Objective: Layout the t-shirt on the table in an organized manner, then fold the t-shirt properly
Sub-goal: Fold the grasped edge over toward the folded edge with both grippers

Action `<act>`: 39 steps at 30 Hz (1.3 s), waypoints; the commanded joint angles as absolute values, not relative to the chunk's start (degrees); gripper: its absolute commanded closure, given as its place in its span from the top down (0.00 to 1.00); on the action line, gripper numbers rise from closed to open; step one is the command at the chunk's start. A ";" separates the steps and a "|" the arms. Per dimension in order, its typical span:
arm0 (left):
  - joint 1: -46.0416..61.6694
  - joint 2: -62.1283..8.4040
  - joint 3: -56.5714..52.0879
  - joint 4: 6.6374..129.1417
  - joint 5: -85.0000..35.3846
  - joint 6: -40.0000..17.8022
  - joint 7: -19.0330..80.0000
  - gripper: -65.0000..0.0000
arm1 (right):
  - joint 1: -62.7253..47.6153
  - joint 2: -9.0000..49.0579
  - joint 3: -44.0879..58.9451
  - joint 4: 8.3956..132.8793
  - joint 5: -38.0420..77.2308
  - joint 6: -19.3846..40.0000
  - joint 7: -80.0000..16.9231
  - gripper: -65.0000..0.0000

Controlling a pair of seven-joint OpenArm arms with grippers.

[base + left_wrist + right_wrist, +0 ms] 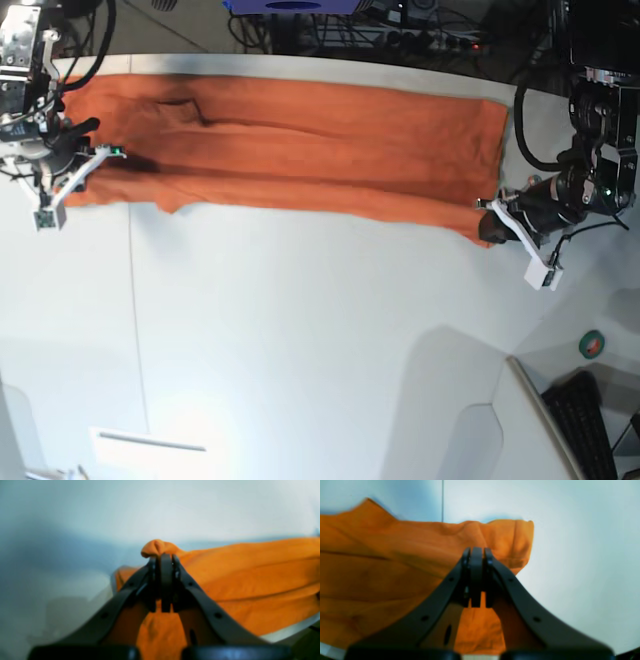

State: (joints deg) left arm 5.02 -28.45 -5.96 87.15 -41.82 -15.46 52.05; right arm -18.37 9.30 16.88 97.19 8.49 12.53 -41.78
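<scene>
The orange t-shirt (300,150) lies stretched in a long band across the far part of the white table (300,330), held at both ends. In the base view my left gripper (490,222) is at the band's right end. The left wrist view shows that gripper (162,555) shut on a pinched fold of the t-shirt (250,575). My right gripper (85,160) is at the left end, and the right wrist view shows it (477,552) shut on the t-shirt (382,567) near a hemmed corner. No neck tag shows.
A thin dark seam (135,330) runs down the table's left part. Cables and equipment (400,30) crowd the space beyond the far edge. A keyboard (585,420) and a small green roll (592,343) sit past the table's curved right edge. A white slip (150,440) lies near the front.
</scene>
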 commanded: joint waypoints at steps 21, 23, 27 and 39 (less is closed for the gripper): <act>12.70 -29.85 -6.55 92.70 -42.33 -15.69 51.12 0.00 | -24.13 8.57 17.27 101.05 8.31 12.35 -42.42 0.00; 13.14 -29.85 -6.55 92.44 -42.33 -15.69 51.03 0.00 | -25.10 8.57 17.27 102.46 8.31 12.35 -42.51 0.00; 14.29 -29.85 -6.55 92.44 -42.24 -15.69 50.86 0.00 | -26.33 8.57 17.27 104.13 8.31 12.35 -42.51 0.00; 16.66 -31.08 -9.01 92.88 -42.24 -15.69 51.12 0.00 | -28.70 8.57 17.27 104.48 8.31 12.35 -42.24 0.00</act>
